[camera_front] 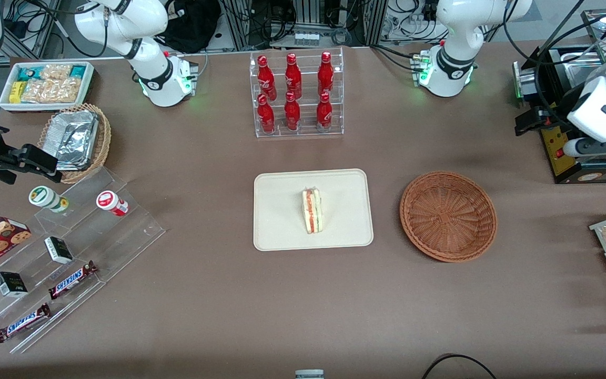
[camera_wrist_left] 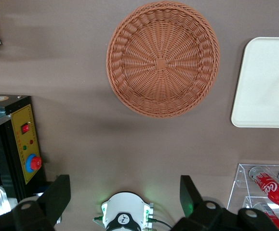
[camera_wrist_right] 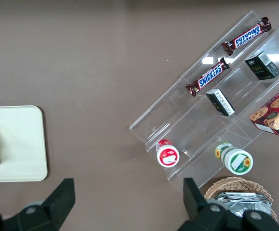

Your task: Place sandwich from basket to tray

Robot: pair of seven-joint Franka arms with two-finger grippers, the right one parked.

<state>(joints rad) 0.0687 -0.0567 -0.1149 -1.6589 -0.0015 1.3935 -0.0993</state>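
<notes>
"SNICKERS" on two chocolate bars point(camera_front: 72, 279), Coca-Cola script on red bottles point(camera_front: 293, 92)

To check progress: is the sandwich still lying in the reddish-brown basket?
No, the sandwich stands on the cream tray; the wicker basket holds nothing, and the open gripper is high above the table.

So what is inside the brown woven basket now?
Nothing: the basket shows only its bare woven floor in the front and left wrist views. The sandwich stands on the tray. The gripper hangs open high above the table, near the working arm's base.
</notes>
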